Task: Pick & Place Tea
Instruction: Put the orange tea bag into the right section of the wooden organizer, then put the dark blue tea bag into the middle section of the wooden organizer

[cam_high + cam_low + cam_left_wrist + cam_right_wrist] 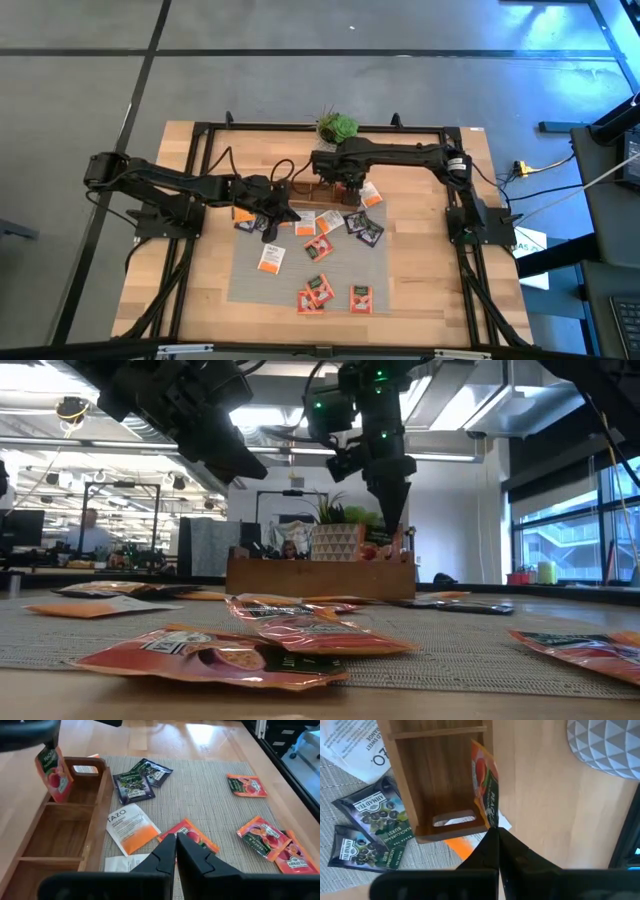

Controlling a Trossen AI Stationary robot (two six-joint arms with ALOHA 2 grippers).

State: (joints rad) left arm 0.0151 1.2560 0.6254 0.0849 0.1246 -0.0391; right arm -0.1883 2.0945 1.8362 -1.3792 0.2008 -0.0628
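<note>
Holding 1 orange-red tea packet (485, 790) pinched by its edge in my right claw (496, 834), I hang it over the wooden tray's (427, 782) end compartment directly below, ready for release; left claw (176, 841) closed, empty.

Two dark jointed arms, black cables trailing from them, each end effector (176, 851) tapering to black fingers (green lights glow on one wrist).

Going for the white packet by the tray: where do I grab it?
Probably come straight down on the white packet and pinch its edge facing away from the tray. It lies flat on the mat, and the tray wall crowds the other.
</note>
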